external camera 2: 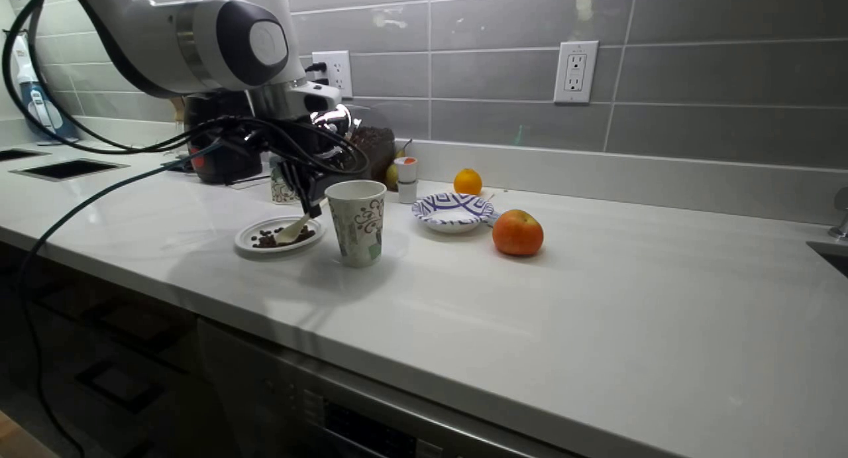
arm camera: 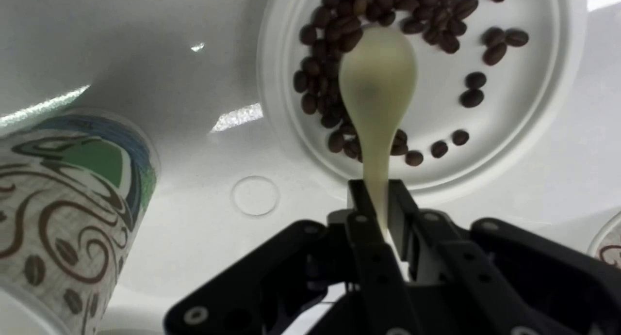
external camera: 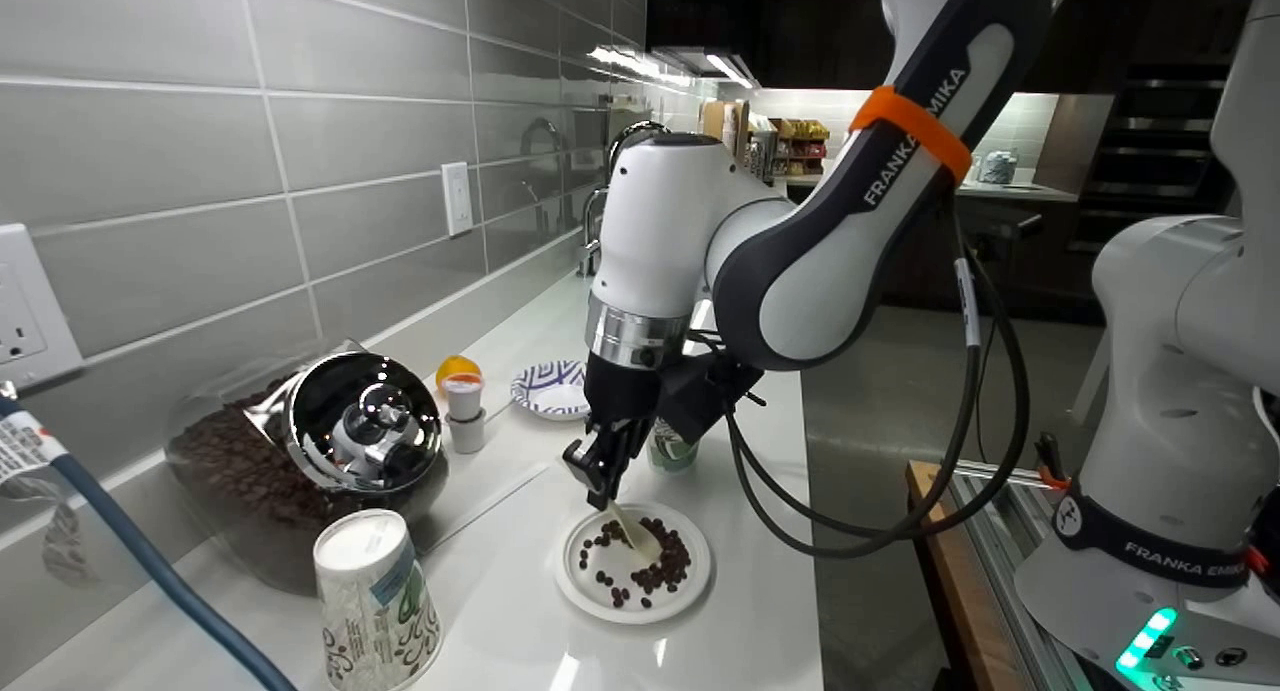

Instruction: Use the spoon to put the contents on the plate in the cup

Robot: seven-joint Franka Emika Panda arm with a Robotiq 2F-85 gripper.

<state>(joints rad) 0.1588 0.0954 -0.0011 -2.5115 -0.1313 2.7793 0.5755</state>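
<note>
"Where's that small, cream, round-bowled, plastic-looking spoon?"
"Bowl low among dark-brown oval coffee beans over the round white rimmed plate, handle pinched between narrowly parted black fingers!"
"Handling?"
"Light, stiffish, probably slippery; the handle's the right hold, but it may twist."

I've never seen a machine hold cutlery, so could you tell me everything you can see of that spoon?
The spoon is pale cream and smooth, perhaps plastic. Its rounded bowl, with a faint darker spot, narrows into a slim handle clamped in the pincer. In both exterior views it slants down, bowl lowest, over the white plate, with dark brown beans around the bowl. Whether the bowl touches plate or beans, I can't tell.
</note>
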